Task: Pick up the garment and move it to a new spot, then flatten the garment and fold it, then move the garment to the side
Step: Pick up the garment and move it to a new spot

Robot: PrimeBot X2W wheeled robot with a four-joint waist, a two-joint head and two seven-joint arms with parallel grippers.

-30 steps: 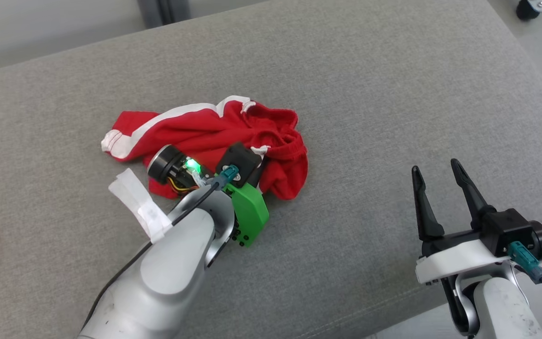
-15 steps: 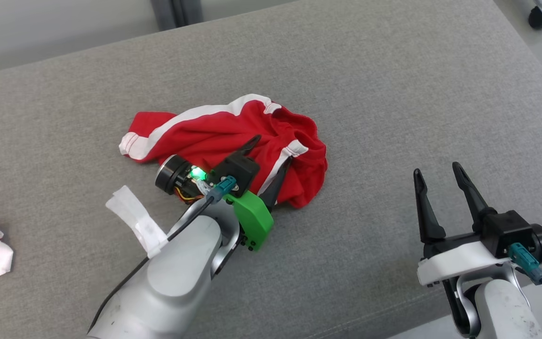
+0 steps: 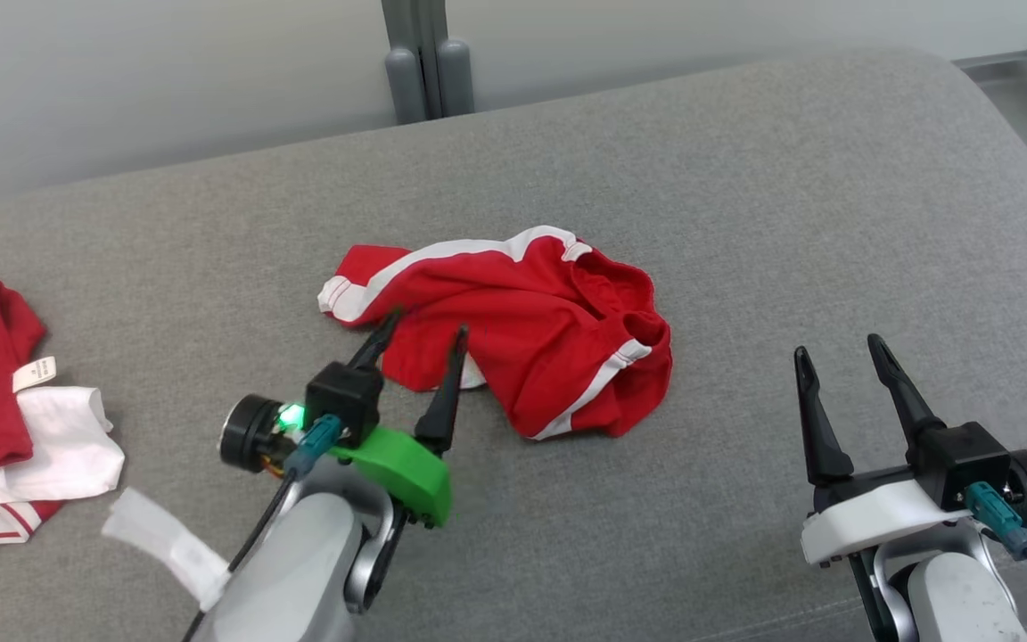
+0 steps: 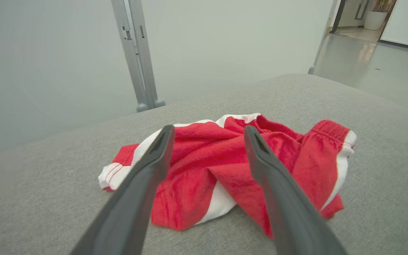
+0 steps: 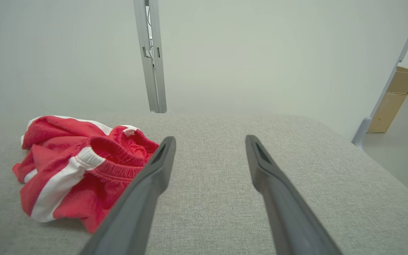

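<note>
The crumpled red cloth shorts with white stripes [image 3: 522, 312] lie in the middle of the grey fabric cushion [image 3: 790, 196]. The left gripper [image 3: 427, 323], by their near edge, and the right gripper [image 3: 837, 346], well apart, both have their fingers spread and empty. I think it is best to pinch two corners and gently pull the shorts flat.

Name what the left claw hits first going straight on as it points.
Probably the red shorts, crumpled on the grey cushion just ahead of the open left claw; the exact gap is unclear.
</note>
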